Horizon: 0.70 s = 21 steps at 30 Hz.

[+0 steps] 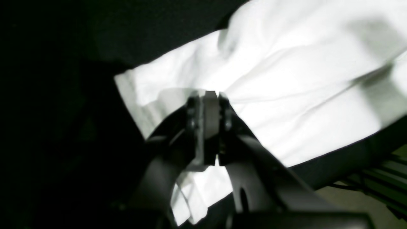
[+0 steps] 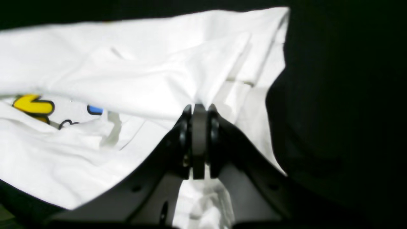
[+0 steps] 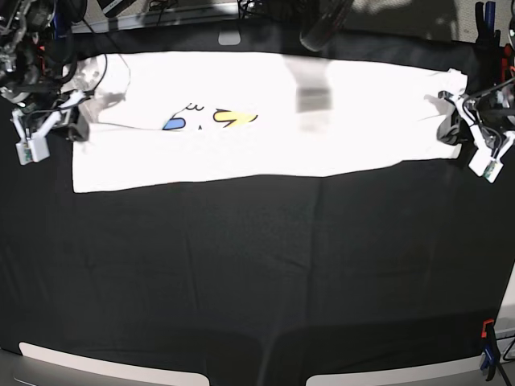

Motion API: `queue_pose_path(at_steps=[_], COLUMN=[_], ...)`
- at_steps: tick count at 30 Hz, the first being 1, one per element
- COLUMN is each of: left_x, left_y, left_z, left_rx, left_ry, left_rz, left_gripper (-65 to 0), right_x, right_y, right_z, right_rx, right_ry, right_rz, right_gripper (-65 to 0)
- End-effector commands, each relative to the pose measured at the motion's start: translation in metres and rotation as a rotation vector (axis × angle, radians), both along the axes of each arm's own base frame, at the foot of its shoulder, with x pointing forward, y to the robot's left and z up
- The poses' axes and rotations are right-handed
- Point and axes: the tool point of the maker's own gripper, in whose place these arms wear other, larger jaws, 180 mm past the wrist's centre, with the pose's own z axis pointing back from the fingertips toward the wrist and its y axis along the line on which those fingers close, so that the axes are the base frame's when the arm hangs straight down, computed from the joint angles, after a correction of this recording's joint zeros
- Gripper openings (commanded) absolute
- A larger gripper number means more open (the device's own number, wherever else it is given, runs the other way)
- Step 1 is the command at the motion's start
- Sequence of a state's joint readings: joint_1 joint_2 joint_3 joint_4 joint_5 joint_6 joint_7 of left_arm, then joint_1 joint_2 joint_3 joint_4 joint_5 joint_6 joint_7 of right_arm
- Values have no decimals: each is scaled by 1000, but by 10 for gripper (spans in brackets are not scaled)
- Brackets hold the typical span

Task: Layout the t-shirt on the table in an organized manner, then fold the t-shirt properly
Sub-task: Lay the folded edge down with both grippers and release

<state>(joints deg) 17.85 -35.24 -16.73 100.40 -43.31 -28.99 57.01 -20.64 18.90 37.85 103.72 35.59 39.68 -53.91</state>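
While the t-shirt [image 3: 265, 121] is stretched in a long band along the table's [image 3: 257, 273] far edge, only the layout is underway; the print is half hidden under a doubled layer, and proper folding is judged undone. One end is pinched in the closed left gripper [image 1: 210, 95], the other clamped in the right gripper [image 2: 199, 106].

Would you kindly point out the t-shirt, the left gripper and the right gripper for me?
t-shirt [image 3: 265, 145]: base view, plain white middle of the cloth.
left gripper [image 1: 210, 95]: left wrist view, tips shut on the t-shirt.
right gripper [image 2: 199, 106]: right wrist view, tips shut on the t-shirt.
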Motion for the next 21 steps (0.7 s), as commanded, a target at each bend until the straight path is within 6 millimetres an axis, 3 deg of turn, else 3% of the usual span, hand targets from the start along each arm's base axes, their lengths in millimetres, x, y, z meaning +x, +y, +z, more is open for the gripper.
queue_pose_path(at_steps=[1, 11, 13, 15, 17, 21], left_x=[8, 8, 8, 9, 10, 12], left_y=[3, 3, 3, 5, 13, 48], left_z=[12, 12, 12, 12, 9, 1], left_rx=[3, 3, 5, 5, 28, 243], left_ry=[-44, -44, -41, -37, -27, -16], left_rz=[-8, -7, -8, 11, 59, 100], left_gripper=[-650, -650, -638, -469, -366, -346], right_x=[6, -5, -7, -8, -10, -17], right_y=[-2, 3, 2, 3, 8, 7], right_z=[14, 4, 2, 2, 2, 0], right_rx=[-7, 14, 11, 19, 46, 47], right_ry=[-42, 40, 54, 51, 47, 67], right_rz=[11, 28, 28, 29, 35, 38], right_gripper=[-650, -638, -483, -375, -346, -347])
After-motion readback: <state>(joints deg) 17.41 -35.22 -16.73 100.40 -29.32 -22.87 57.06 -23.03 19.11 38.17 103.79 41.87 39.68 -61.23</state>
